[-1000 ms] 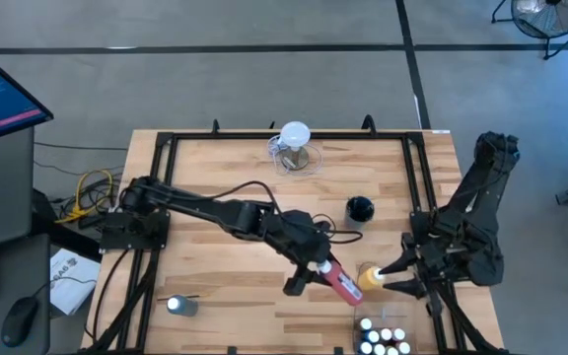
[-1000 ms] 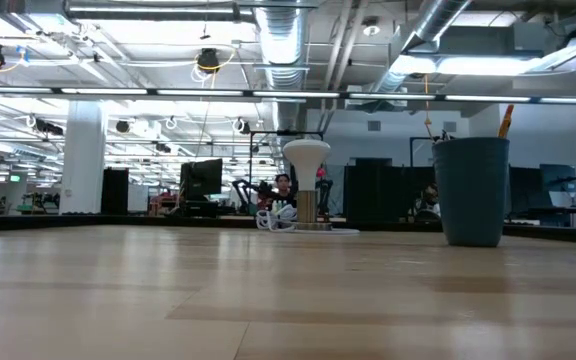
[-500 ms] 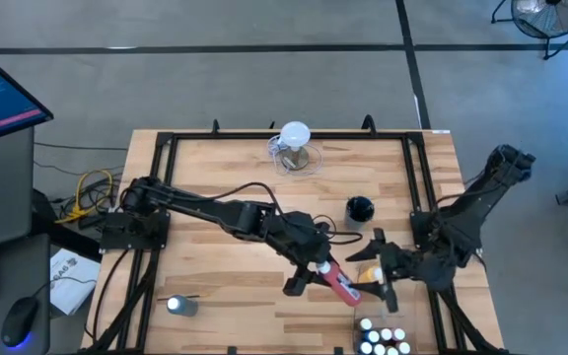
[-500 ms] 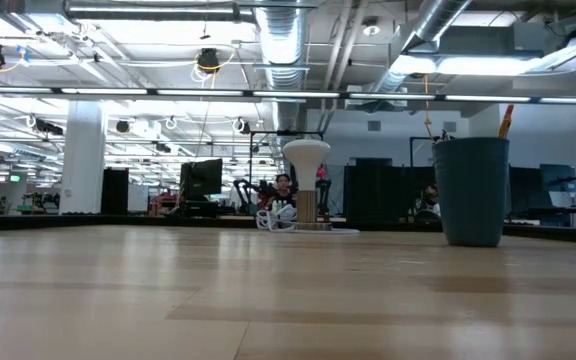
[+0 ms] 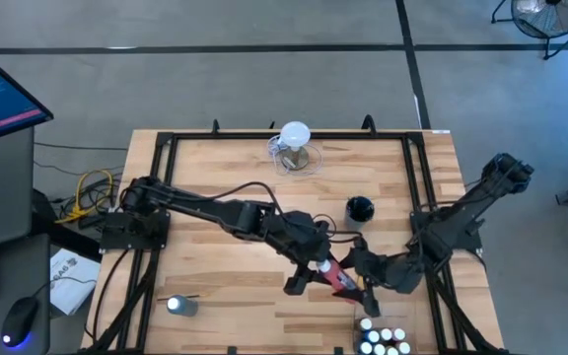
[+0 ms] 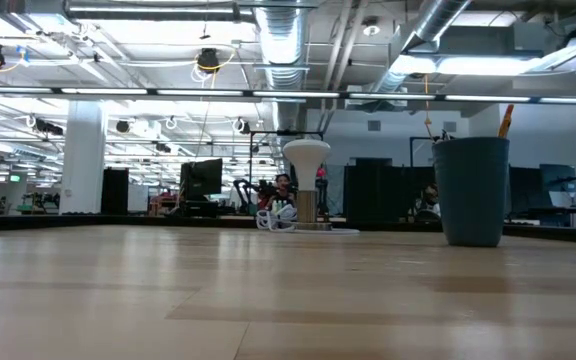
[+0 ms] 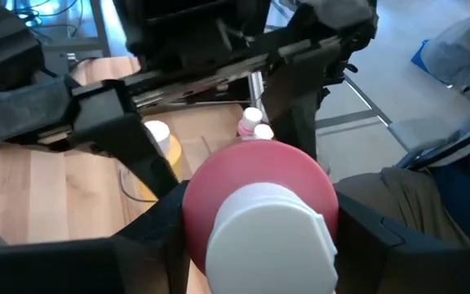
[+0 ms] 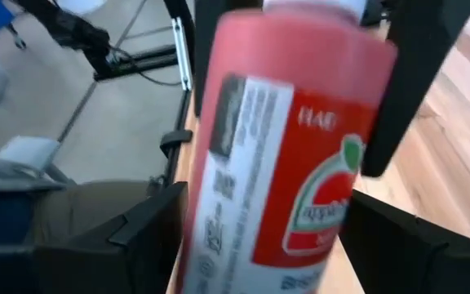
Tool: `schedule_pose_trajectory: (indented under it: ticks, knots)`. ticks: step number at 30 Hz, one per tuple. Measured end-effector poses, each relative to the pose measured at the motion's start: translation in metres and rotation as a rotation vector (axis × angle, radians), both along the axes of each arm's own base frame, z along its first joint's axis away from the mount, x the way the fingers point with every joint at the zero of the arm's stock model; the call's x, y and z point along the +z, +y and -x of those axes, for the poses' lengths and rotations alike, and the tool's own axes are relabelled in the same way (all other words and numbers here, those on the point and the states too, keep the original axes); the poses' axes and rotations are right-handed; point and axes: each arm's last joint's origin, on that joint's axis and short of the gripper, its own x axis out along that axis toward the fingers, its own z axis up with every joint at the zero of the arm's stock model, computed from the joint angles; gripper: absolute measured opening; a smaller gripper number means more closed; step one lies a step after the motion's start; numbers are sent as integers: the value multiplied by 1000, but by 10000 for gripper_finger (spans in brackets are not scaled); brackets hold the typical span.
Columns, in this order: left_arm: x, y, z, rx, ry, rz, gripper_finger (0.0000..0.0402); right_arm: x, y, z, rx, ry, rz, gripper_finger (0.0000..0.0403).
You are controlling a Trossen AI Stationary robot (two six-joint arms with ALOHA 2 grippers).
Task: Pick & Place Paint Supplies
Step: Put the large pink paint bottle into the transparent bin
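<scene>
Red squeeze bottle is clamped in left gripper; right gripper, jaws spread, straddles it. Handover step: right must close first.

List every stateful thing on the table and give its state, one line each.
Red squeeze bottle: capped, held off the table.
Left gripper: shut on the red squeeze bottle.
Right gripper: open, fingers either side of the bottle.
Small paint bottles: capped, upright.
Clear jug: upright, no top on.
</scene>
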Motion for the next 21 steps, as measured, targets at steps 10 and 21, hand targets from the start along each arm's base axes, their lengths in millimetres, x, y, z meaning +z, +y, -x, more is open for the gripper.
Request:
schedule_pose_trajectory:
  ticks: [10,21]
  knots:
    - [0,0,0,-1,4,-1,183,5,-6,-1,-18,-8,-46,255]
    - [2,-1,1,-7,-22,-16,201,4,-5,2,-50,-17,5,149]
